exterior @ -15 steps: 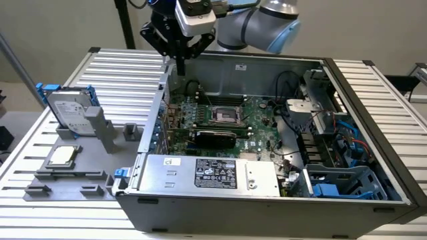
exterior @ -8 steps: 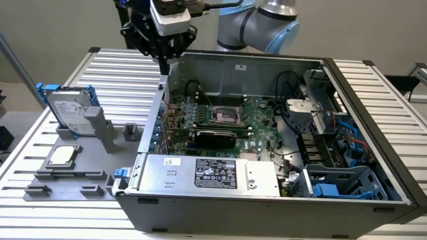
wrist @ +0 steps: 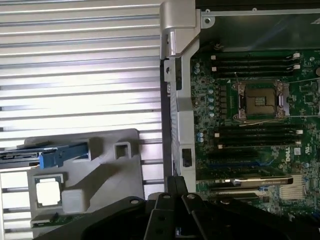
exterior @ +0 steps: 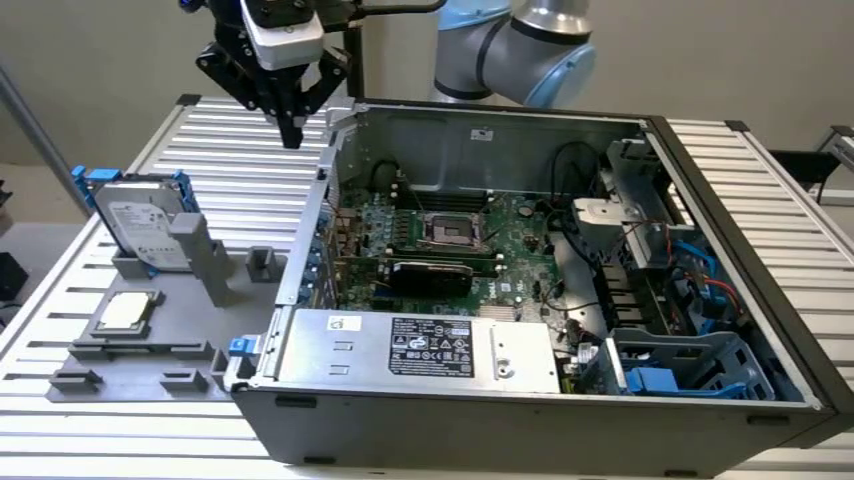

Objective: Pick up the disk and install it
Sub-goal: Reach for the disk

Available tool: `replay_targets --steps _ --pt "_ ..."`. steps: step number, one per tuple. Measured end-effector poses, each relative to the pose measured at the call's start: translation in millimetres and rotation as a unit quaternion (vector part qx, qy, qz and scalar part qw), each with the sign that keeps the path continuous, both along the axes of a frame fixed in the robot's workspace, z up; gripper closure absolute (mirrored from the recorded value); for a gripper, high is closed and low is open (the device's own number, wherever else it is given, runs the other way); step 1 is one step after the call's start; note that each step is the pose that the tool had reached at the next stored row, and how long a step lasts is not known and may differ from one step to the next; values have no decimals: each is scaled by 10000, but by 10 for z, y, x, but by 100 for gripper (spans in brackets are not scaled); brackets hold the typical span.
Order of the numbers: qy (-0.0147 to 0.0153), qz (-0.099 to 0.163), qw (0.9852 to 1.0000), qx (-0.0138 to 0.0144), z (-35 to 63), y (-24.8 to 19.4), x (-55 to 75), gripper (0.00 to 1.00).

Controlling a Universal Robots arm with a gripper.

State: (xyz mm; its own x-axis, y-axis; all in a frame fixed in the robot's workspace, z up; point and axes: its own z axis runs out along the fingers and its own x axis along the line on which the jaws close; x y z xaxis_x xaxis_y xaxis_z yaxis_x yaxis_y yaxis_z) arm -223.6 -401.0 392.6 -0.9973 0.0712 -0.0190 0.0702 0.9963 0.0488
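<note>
Claw (exterior: 290, 132) is hanging shut and empty above the bench (exterior: 220, 140), just beside the open computer case (exterior: 507, 145). Disk (exterior: 140, 222) is standing on edge in the grey holder (exterior: 200, 330), well apart toward the exterior view's left. Pickup is seemingly not begun; gripping is calling for parted fingers.

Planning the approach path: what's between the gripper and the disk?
Nothing stands between them. In the exterior view the shut gripper hangs over the bare ribbed table, and the disk stands upright in its grey holder towards that view's left.

The disk (exterior: 135, 222) is smooth silvery metal, its frame (exterior: 83, 190) blue plastic, the table (exterior: 240, 140) ribbed metal.
</note>
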Motion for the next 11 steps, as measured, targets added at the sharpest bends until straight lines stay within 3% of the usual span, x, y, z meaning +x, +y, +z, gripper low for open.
replay_targets --steps 11 --pt "0 0 10000 0 0 0 -503 89"
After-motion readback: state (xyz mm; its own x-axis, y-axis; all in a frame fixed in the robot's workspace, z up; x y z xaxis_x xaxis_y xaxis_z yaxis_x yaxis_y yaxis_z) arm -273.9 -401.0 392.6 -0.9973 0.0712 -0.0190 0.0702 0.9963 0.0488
